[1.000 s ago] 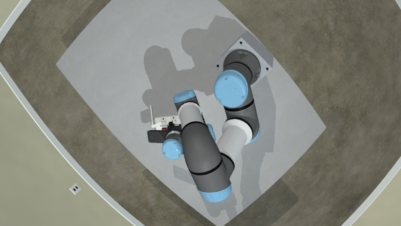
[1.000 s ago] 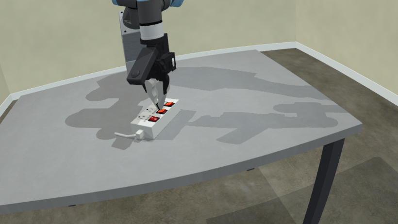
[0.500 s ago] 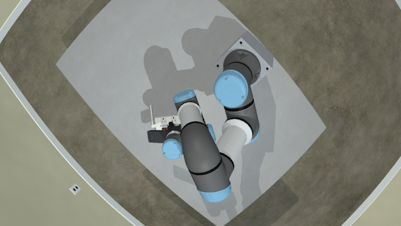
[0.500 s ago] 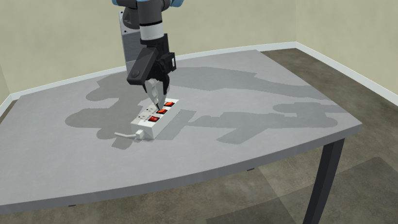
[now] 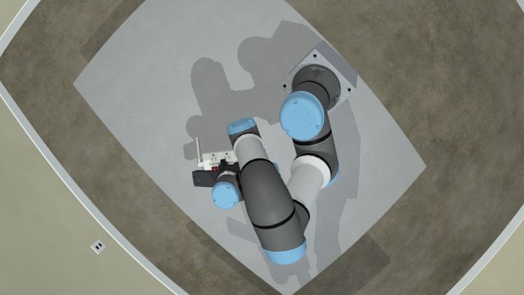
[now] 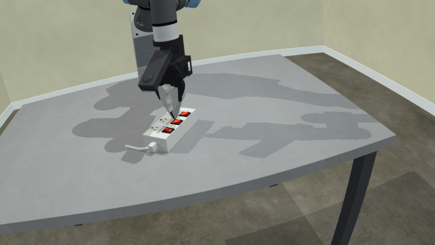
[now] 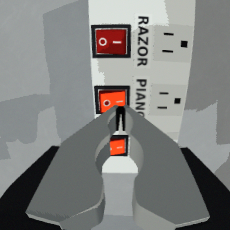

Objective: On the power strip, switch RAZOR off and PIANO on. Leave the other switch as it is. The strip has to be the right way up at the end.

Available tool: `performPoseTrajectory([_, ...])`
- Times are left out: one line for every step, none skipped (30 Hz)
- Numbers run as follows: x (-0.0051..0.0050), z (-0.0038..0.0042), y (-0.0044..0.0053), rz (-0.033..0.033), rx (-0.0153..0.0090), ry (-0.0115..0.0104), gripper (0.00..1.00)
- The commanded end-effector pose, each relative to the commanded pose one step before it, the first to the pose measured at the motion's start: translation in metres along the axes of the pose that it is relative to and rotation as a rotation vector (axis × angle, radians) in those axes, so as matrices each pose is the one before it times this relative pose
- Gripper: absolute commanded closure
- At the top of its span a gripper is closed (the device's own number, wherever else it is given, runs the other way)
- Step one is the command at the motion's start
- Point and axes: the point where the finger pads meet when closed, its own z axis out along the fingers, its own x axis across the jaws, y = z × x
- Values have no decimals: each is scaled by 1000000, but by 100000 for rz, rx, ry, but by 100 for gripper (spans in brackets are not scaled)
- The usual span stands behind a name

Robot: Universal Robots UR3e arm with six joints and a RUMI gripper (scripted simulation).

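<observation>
A white power strip (image 6: 170, 132) (image 5: 212, 158) (image 7: 145, 75) lies face up on the grey table (image 6: 243, 158), with a short cable stub (image 6: 135, 147) at its near end. It has three red rocker switches. In the wrist view the RAZOR switch (image 7: 110, 41) is dark red, the PIANO switch (image 7: 107, 99) is bright red, and the third switch (image 7: 118, 146) shows bright between my fingers. My gripper (image 7: 120, 107) (image 6: 172, 115) is shut and empty, its tips resting on the right edge of the PIANO switch (image 6: 176, 122). In the overhead view the arm hides most of the strip.
The arm's base plate (image 5: 319, 71) is bolted at the far side of the table. The arm's shadow falls across the table top. A wall outlet (image 5: 98, 246) shows low on the wall.
</observation>
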Motion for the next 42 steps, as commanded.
performPoseTrajectory([-231, -6525, -448, -52, 77, -51, 100])
performPoseTrajectory([0, -1728, 5, 0, 0, 0, 100])
performPoseTrajectory([1, -1788, 10, 0, 0, 0, 100])
performPoseTrajectory([-1, -1832, -16, 0, 0, 0, 100])
performPoseTrajectory([1, -1853, 14, 0, 0, 0, 100])
performPoseTrajectory([0, -1859, -8, 0, 0, 0, 100])
performPoseTrajectory([0, -1845, -5, 0, 0, 0, 100])
performPoseTrajectory([1, -1808, 24, 0, 0, 0, 100])
performPoseTrajectory([-1, -1763, -24, 0, 0, 0, 100])
performPoseTrajectory([0, -1691, 3, 0, 0, 0, 100])
performPoseTrajectory([0, 0, 0, 0, 0, 0, 100])
performPoseTrajectory([0, 0, 0, 0, 0, 0, 100])
performPoseTrajectory([1, -1605, 18, 0, 0, 0, 100])
performPoseTrajectory([0, -1512, -20, 0, 0, 0, 100])
performPoseTrajectory([0, -1396, 0, 0, 0, 0, 100])
performPoseTrajectory([0, -1269, 15, 0, 0, 0, 100])
performPoseTrajectory([0, -1140, -3, 0, 0, 0, 100])
performPoseTrajectory([0, -1002, -12, 0, 0, 0, 100])
performPoseTrajectory([0, -856, -3, 0, 0, 0, 100])
performPoseTrajectory([0, -710, 3, 0, 0, 0, 100])
performPoseTrajectory([0, -567, 6, 0, 0, 0, 100])
performPoseTrajectory([0, -431, 6, 0, 0, 0, 100])
performPoseTrajectory([0, -306, 5, 0, 0, 0, 100])
performPoseTrajectory([0, -197, 4, 0, 0, 0, 100])
performPoseTrajectory([0, -107, 2, 0, 0, 0, 100])
performPoseTrajectory([0, -41, 1, 0, 0, 0, 100])
performPoseTrajectory([0, -6, 0, 0, 0, 0, 100])
performPoseTrajectory([0, 0, 0, 0, 0, 0, 100])
performPoseTrajectory([0, 0, 0, 0, 0, 0, 100])
performPoseTrajectory([0, 0, 0, 0, 0, 0, 100])
performPoseTrajectory([0, 0, 0, 0, 0, 0, 100])
performPoseTrajectory([0, 0, 0, 0, 0, 0, 100])
performPoseTrajectory([0, 0, 0, 0, 0, 0, 100])
performPoseTrajectory([0, 0, 0, 0, 0, 0, 100])
performPoseTrajectory([0, 0, 0, 0, 0, 0, 100])
performPoseTrajectory([0, 0, 0, 0, 0, 0, 100])
performPoseTrajectory([0, 0, 0, 0, 0, 0, 100])
performPoseTrajectory([0, 0, 0, 0, 0, 0, 100])
performPoseTrajectory([0, 0, 0, 0, 0, 0, 100])
performPoseTrajectory([0, 0, 0, 0, 0, 0, 100])
performPoseTrajectory([0, 0, 0, 0, 0, 0, 100])
performPoseTrajectory([0, 0, 0, 0, 0, 0, 100])
